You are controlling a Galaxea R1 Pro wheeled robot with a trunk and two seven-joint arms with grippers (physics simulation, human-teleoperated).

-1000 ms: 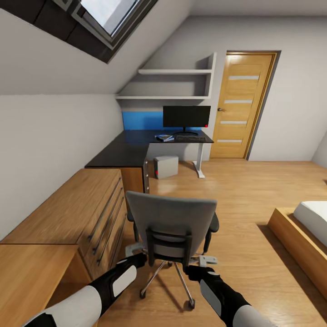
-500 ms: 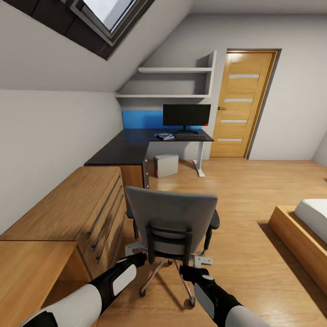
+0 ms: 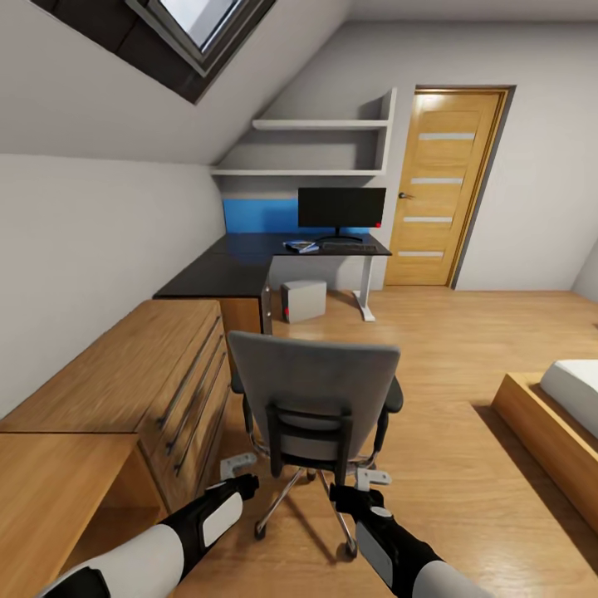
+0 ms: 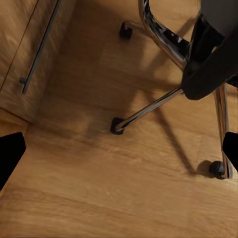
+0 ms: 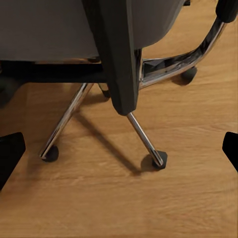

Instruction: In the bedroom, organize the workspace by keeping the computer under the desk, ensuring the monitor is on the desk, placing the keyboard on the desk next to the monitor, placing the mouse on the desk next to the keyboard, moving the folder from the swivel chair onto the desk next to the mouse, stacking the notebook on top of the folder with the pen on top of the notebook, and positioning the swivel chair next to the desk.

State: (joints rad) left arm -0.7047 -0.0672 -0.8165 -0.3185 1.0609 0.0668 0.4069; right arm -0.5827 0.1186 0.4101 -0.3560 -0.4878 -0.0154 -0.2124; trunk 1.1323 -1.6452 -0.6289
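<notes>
The grey swivel chair (image 3: 314, 390) stands on the wood floor with its back toward me, well short of the black-topped desk (image 3: 241, 270). On the desk stand the monitor (image 3: 341, 208) and, in front of it, the keyboard (image 3: 349, 247), with a blue flat item (image 3: 300, 247) beside it. The grey computer (image 3: 303, 301) sits under the desk. My left gripper (image 3: 240, 465) is low behind the chair's left side, open and empty. My right gripper (image 3: 366, 479) is low behind its right side, also open. Both wrist views look at the chrome base (image 4: 163, 101) (image 5: 141, 134) between wide-apart fingertips (image 4: 10, 153) (image 5: 10, 151).
A light-wood chest (image 3: 149, 374) with long bar handles runs along the left wall, close to the chair. A bed corner (image 3: 552, 415) lies at the right. A wooden door (image 3: 440, 187) and wall shelves (image 3: 320, 126) are at the far end. Open floor lies between chair and desk.
The whole view has shifted slightly. The chair sits a little nearer to me. My left arm has dropped lower and away from the chair's seat; the right arm stays close behind it.
</notes>
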